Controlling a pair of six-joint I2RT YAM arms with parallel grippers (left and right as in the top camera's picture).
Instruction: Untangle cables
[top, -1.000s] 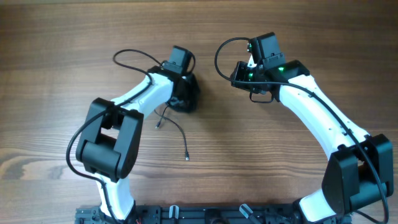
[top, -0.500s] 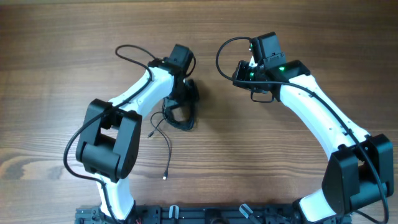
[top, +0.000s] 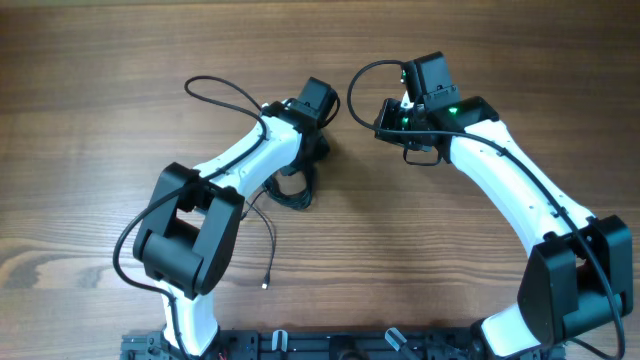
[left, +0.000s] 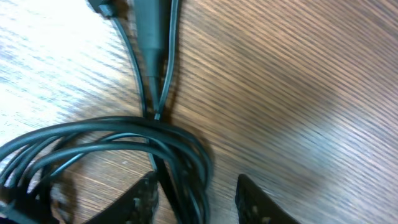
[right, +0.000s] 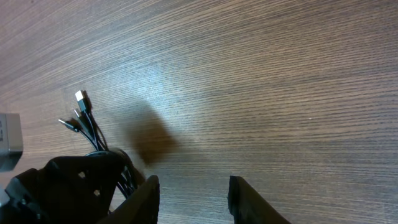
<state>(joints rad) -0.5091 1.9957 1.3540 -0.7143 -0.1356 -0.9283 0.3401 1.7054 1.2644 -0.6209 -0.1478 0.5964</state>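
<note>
The cables (top: 291, 193) lie as a tangled black loop on the wood table, under my left arm's wrist. One thin end (top: 266, 283) trails toward the front edge. In the left wrist view the cables (left: 112, 134) curve in a bundle, and several strands run down between the fingers of my left gripper (left: 196, 200). That gripper's jaws stand apart, with a gap on the right side of the strands. My right gripper (right: 193, 199) is open over bare wood, just right of the tangle. To its left, small plug ends (right: 81, 99) stick out of the cables.
The left arm's own thicker wire (top: 214, 90) arcs over the table at the back left, and the right arm's wire (top: 353, 88) loops between the two wrists. In the right wrist view the left arm's black gripper body (right: 68, 183) sits close on the left.
The cable bundle dropped out from under the left gripper, and its loose end slid toward the front left. The left wrist then shifted right. The right arm has not moved.
</note>
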